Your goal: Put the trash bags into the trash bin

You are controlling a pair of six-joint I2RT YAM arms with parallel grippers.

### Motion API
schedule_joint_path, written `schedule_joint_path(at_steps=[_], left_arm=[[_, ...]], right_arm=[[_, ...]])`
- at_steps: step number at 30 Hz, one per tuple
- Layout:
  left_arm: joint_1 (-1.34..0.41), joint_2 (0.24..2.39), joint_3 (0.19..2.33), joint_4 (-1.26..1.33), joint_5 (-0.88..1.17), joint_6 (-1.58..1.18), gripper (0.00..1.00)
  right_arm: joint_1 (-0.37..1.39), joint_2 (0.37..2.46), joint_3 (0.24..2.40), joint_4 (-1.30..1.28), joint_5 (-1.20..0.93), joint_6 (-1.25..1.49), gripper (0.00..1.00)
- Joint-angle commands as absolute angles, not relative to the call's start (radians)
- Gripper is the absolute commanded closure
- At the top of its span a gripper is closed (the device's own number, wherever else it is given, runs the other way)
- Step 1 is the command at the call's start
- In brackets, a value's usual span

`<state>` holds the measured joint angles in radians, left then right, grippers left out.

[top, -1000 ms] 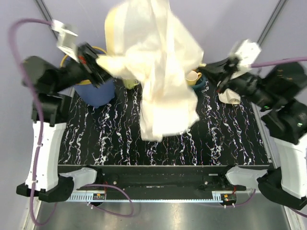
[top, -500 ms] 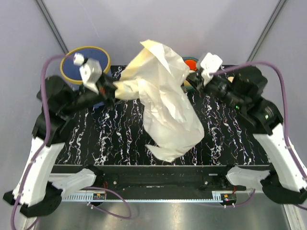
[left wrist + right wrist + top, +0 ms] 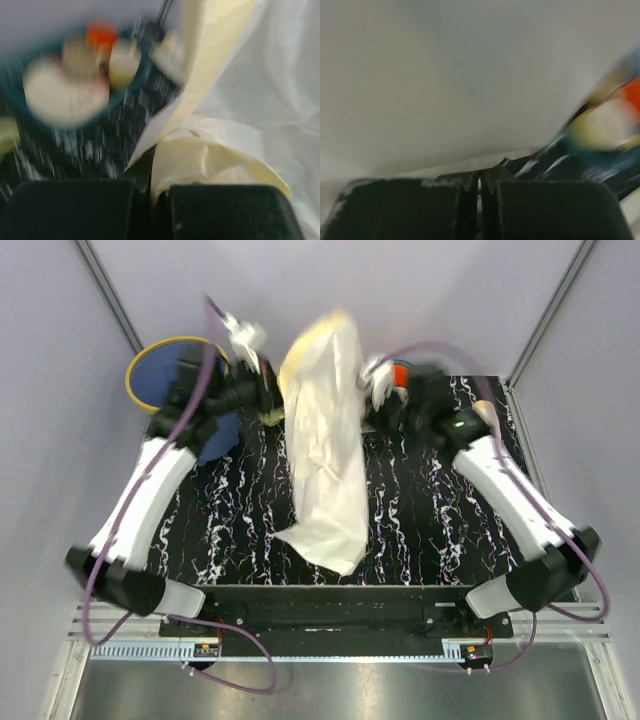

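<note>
Nothing is in the bin [image 3: 160,370] yet, as far as I can see from here. It stands at the far left corner of the bench [image 3: 440,530], its mouth open and blue inside, partly hidden by the left arm. The big bag [image 3: 325,450] hangs in the air over the middle of the bench, strung up between the two arms. Its top is bunched at the far side and its long tail droops toward the near edge, where it seems to brush the surface. The left pincer [image 3: 265,398] is pressed together on a fold of the film at the bag's left edge, and its wrist view shows the cream plastic caught between the dark fingers. The right pincer [image 3: 372,400] is likewise clamped on the film at the opposite edge, with the bag filling most of its view. The bag sits just beside the bin, not over it. I judge the lift done and the carry to the left, the lowering and the release all left to do. I cannot see any smaller bags from these views.
</note>
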<state>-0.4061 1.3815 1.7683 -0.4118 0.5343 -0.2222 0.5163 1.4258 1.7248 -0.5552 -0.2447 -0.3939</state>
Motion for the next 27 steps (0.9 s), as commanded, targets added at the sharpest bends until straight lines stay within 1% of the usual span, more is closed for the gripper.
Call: schedule_joint_path(at_steps=[1, 2, 3, 4, 5, 6, 7, 9, 10, 11, 12, 13, 14, 15, 16, 17, 18, 19, 20, 21, 22, 23, 24, 25, 26, 27], left_arm=[[-0.307, 1.422, 1.303, -0.83, 0.809, -0.315, 1.0], [-0.325, 1.378, 1.213, -0.81, 0.883, -0.301, 1.0], [-0.359, 1.28, 1.139, -0.816, 0.944, -0.264, 1.0], [-0.453, 1.231, 1.132, -0.821, 0.965, -0.22, 1.0], [-0.506, 1.182, 1.135, -0.825, 0.98, -0.143, 1.0], [-0.541, 1.095, 1.15, -0.815, 1.109, -0.118, 1.0], [-0.581, 1.051, 1.149, -0.755, 1.176, -0.148, 1.0], [-0.581, 0.955, 1.123, -0.32, 1.253, -0.514, 1.0], [-0.553, 0.951, 1.117, -0.05, 1.284, -0.728, 1.0], [-0.536, 0.971, 1.144, 0.379, 1.279, -1.108, 1.0], [-0.51, 1.068, 1.223, 0.371, 1.255, -1.15, 1.0], [-0.45, 1.121, 1.425, 0.292, 1.232, -1.134, 1.0], [-0.396, 1.168, 1.468, 0.255, 1.206, -1.182, 1.0], [-0.346, 1.222, 1.448, 0.364, 1.127, -1.28, 1.0], [-0.259, 1.241, 1.415, 0.329, 1.064, -1.27, 1.0], [-0.23, 1.258, 1.402, -0.108, 0.978, -1.056, 1.0], [-0.212, 1.29, 1.347, -0.229, 0.889, -0.984, 1.0], [-0.192, 1.304, 1.241, -0.352, 0.853, -0.897, 1.0], [-0.193, 1.319, 1.167, -0.57, 0.819, -0.736, 1.0], [-0.218, 1.316, 1.096, -0.63, 0.83, -0.682, 1.0], [-0.23, 1.299, 1.027, -0.671, 0.842, -0.643, 1.0], [-0.247, 1.223, 0.902, -0.658, 0.891, -0.632, 1.0], [-0.305, 1.188, 0.882, -0.66, 0.922, -0.608, 1.0], [-0.34, 1.152, 0.879, -0.661, 0.961, -0.569, 1.0], [-0.372, 1.085, 0.908, -0.637, 1.089, -0.562, 1.0], [-0.443, 1.05, 0.943, -0.583, 1.167, -0.563, 1.0]], right_arm=[[0.499, 1.317, 1.291, -0.904, -0.555, -0.35, 1.0], [0.5, 1.169, 1.2, -0.913, -0.665, -0.33, 1.0], [0.502, 1.108, 1.181, -0.934, -0.719, -0.299, 1.0], [0.509, 1.063, 1.181, -0.955, -0.762, -0.279, 1.0], [0.543, 1.016, 1.224, -1.004, -0.819, -0.266, 1.0], [0.563, 1.003, 1.265, -1.015, -0.834, -0.249, 1.0], [0.581, 0.99, 1.357, -1.002, -0.851, -0.215, 1.0], [0.6, 1.011, 1.481, -0.901, -0.853, -0.076, 1.0], [0.6, 1.081, 1.646, -0.872, -0.848, -0.034, 1.0], [0.598, 1.127, 1.742, -0.855, -0.838, -0.006, 1.0], [0.598, 1.176, 1.838, -0.864, -0.813, -0.012, 1.0], [0.592, 1.266, 1.965, -0.88, -0.654, -0.037, 1.0], [0.554, 1.304, 1.977, -0.881, -0.597, -0.073, 1.0], [0.441, 1.334, 1.95, -0.856, -0.6, -0.072, 1.0], [0.395, 1.403, 1.854, -0.842, -0.565, -0.069, 1.0], [0.371, 1.435, 1.795, -0.886, -0.557, -0.102, 1.0], [0.364, 1.459, 1.728, -0.928, -0.569, -0.162, 1.0], [0.377, 1.474, 1.563, -0.972, -0.568, -0.225, 1.0], [0.377, 1.454, 1.464, -0.983, -0.59, -0.257, 1.0], [0.379, 1.427, 1.301, -0.994, -0.667, -0.288, 1.0], [0.408, 1.349, 1.243, -1.018, -0.69, -0.299, 1.0], [0.416, 1.303, 1.206, -1.037, -0.74, -0.301, 1.0], [0.417, 1.21, 1.184, -1.055, -0.865, -0.302, 1.0], [0.428, 1.16, 1.193, -1.063, -0.915, -0.289, 1.0], [0.437, 1.116, 1.216, -1.054, -0.957, -0.217, 1.0], [0.451, 1.047, 1.28, -1.033, -1.024, -0.162, 1.0]])
